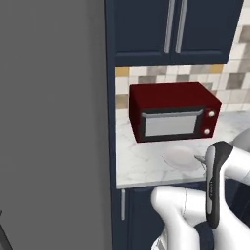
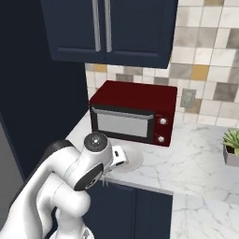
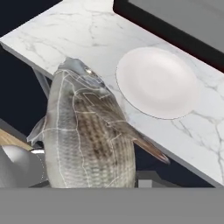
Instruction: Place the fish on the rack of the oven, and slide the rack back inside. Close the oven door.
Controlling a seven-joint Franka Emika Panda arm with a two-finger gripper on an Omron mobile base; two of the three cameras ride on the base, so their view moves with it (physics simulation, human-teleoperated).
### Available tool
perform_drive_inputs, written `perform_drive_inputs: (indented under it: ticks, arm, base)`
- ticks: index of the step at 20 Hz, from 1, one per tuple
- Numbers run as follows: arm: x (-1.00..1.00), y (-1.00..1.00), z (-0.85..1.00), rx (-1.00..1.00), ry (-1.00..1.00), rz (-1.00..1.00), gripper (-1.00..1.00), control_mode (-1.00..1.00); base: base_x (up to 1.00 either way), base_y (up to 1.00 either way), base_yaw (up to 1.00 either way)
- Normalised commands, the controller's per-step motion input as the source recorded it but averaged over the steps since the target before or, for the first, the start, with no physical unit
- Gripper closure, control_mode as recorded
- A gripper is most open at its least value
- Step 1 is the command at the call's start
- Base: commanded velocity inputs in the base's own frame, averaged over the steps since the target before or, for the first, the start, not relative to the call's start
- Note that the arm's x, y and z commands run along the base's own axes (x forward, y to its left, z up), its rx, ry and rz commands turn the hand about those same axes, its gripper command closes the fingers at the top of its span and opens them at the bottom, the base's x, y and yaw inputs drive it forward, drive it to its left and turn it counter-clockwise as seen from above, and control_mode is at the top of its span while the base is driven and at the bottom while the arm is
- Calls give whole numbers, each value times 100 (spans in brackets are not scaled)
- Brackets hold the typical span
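Note:
The fish (image 3: 85, 135), grey-silver with darker scale markings, looms close and large at the lower left of the hand view. It hangs in front of the marble counter's (image 3: 87, 30) front edge, over the dark cabinet front below. My gripper is shut on the fish, and its fingertips are hidden behind the fish's body. My hand (image 2: 117, 157) sits just past the wrist, low at the counter's front edge. The oven, its rack and the oven door are out of view.
A round white plate (image 3: 157, 83) lies bare on the counter in front of the red microwave (image 1: 173, 112). Navy upper cabinets (image 1: 171, 29) hang above. A tall grey panel (image 1: 53, 122) stands to the left. A potted plant (image 2: 231, 144) sits far right.

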Motion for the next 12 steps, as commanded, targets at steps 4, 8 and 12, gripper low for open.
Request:
perform_drive_inputs:
  ticks: [4,8,12]
  arm:
    - [0,0,0,0,0,0,100,100]
    - [0,0,0,0,0,0,100,100]
    - [0,0,0,0,0,0,100,100]
  base:
    - [-98,61,35]
    - [-100,10,7]
    - [-100,-58,0]
